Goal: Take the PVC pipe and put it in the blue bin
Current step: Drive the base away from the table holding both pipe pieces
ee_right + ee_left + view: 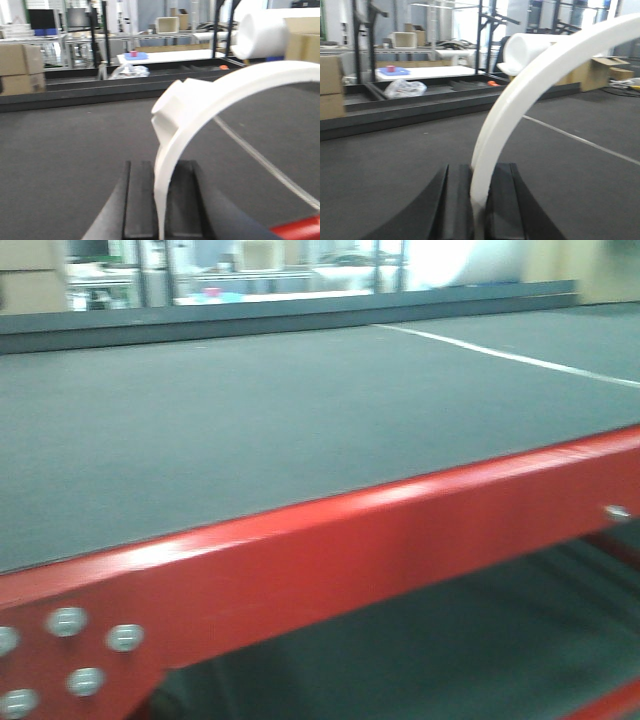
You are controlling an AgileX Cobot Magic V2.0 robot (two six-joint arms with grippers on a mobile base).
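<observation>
Slippage is the main risk. The right end effector (159, 169) is closed almost fully on the PVC pipe (192, 105), pinching only the lower end of the tightly curved white half-ring. The rest of the ring, with its squared tab, rises up and arches away to the right, free of the fingers. With so much of it hanging out past a thin pinch, I judge that a quick swing or a knock could make the ring pivot between the pads or drop out.

The left end effector (479, 172) is closed the same way on a longer, shallower arc strip (495, 130), which also sweeps up and to the right. That is a second risk: two white curves held at once are easy to mix up. Letting go with the wrong arm would put the strip in the bin, not the PVC pipe.

Both arms hang over the grey counter (250, 440), which looks bare around them in the wrist views. The front view is blurred and shows only the mat and its red frame (380, 550). The blue bin does not show in any view, so I cannot tell how far the carry is or in which direction. A release made without the bin in sight could drop the PVC pipe on the mat or past the counter's edge. If the two arms move toward the same spot, the outstretched curves could also strike each other and loosen a hold.
</observation>
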